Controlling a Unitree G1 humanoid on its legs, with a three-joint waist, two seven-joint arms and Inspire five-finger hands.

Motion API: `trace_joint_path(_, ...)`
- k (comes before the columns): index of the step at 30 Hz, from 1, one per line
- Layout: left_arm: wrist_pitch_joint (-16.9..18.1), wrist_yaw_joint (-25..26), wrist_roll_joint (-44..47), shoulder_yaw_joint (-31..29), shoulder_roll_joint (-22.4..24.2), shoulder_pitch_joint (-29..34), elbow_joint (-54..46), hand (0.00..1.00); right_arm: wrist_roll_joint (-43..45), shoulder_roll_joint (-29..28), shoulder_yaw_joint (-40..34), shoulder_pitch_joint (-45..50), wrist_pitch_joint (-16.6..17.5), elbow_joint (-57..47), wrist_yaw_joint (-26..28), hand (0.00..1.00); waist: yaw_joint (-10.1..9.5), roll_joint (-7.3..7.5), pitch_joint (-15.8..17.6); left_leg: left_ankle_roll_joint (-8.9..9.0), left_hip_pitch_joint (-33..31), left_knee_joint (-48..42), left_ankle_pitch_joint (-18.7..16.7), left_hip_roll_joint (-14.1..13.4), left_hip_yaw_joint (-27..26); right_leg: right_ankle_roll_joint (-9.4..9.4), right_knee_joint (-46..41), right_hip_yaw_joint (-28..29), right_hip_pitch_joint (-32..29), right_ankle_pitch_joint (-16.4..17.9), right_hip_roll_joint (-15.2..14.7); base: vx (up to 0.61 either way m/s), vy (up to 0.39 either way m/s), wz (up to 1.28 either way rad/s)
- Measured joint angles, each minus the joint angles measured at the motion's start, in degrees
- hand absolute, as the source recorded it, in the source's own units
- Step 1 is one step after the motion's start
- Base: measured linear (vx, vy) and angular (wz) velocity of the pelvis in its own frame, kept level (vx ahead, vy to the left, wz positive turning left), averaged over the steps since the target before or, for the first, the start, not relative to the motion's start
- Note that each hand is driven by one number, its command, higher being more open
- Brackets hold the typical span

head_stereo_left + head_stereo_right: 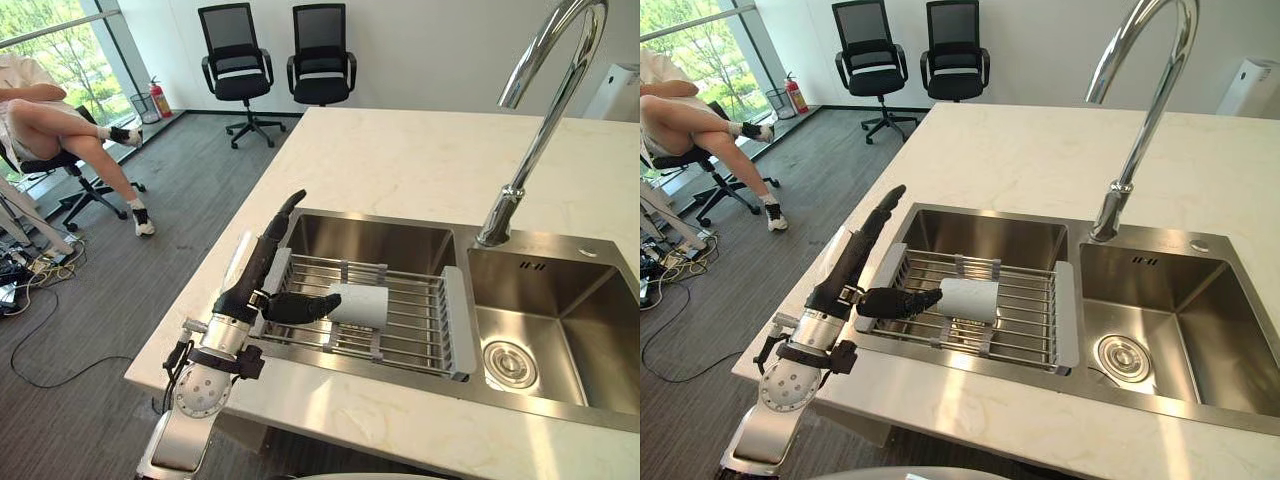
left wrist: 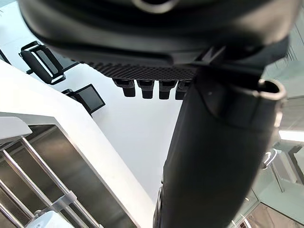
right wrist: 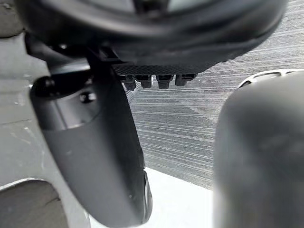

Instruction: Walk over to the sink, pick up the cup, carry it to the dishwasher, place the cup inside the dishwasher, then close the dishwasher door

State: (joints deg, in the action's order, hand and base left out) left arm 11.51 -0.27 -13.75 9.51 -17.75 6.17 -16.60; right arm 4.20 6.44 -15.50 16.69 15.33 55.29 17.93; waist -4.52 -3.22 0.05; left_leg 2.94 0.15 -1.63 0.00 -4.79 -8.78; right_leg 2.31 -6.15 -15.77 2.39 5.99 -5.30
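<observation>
So far only the walk looks done: the left hand [image 1: 257,272] hangs open, its thumb at the cup [image 1: 362,305], which lies ungrasped on the rack [image 1: 412,332] over the sink [image 1: 370,240]. The right hand [image 3: 95,156] is relaxed. Grasping, carrying, loading and closing remain.

My robot hand [image 2: 156,42] holds its fingers [image 2: 145,89] straight over the white tabletop [image 2: 33,95]. Rack wires [image 2: 38,166] lie just beside the tabletop, and two chairs [image 2: 45,64] stand beyond it.

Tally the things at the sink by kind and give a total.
Cup: 1
Rack: 1
Tap: 1
Basins: 2
Total: 5
</observation>
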Motion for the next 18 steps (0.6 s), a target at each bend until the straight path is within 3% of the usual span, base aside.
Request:
trace_joint_path(4, -2.85, -1.38, -0.82, 2.13, -2.28, -3.14, 2.1, 1.0, -0.04, 0.05, -0.01, -0.43, 0.0, -0.06, 0.47, 1.0, 0.53, -0.03, -0.03, 0.14, 0.02, 0.65, 0.25, -0.08, -0.76, -0.01, -0.29, 0.48, -0.51, 0.0, 0.1, 0.02, -0.003, -0.06)
trace_joint_path(10, -4.2, -4.78, -0.94, 3.79, -4.82, -6.86, 4.07, 1.0, -0.04, 0.1, -0.14, -0.36, 0.0, -0.06, 1.16, 1.0, 0.87, -0.01, -0.02, 0.16, 0.44, 1.36, 0.68, -0.05, -1.41, -0.11, -0.86, 1.07, -1.07, 0.09, 0.05, -0.02, 0.004, -0.05)
trace_joint_path(18, -5.9, -8.89, -4.47, 10.21, -8.52, -11.31, 11.06, 1.0, -1.6, 0.1, -0.21, -0.31, -0.11, -0.24, 2.13, 1.0, 1.79, 0.19, 0.02, 0.15, 0.84, 3.19, 2.04, 0.04, -1.51, -0.17, -2.46, 1.16, -2.51, 0.59, -0.14, -0.03, 0.001, -0.01)
